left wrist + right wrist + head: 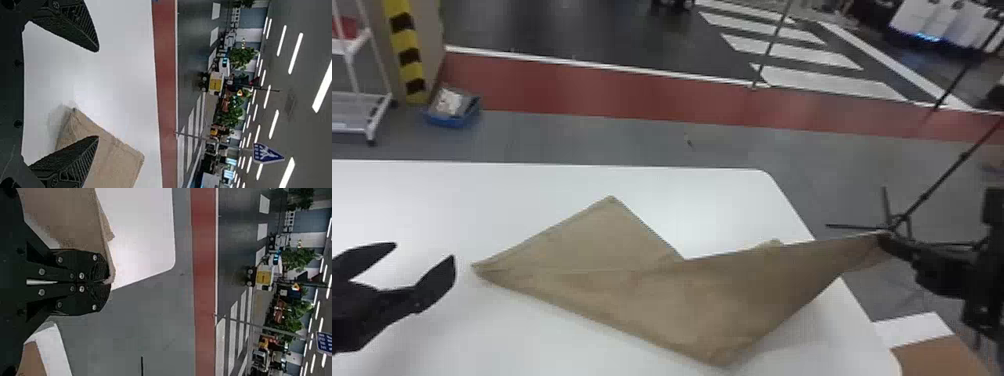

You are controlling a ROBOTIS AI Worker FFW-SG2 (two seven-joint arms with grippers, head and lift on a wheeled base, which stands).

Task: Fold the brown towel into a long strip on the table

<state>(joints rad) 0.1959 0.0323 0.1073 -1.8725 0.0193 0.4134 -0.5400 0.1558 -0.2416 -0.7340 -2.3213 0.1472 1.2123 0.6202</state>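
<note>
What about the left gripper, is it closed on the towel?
No, in the head view the left gripper stands open, left of the brown towel.

The brown towel [632, 305] is matt cloth (slightly coarse, by its look), the table [432, 200] smooth and faintly glossy.

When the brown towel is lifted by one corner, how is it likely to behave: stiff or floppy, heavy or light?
Probably floppy: the brown towel lies flat at one end on the table yet bends up to the right gripper. Probably light too, since its edges look thin.
</note>
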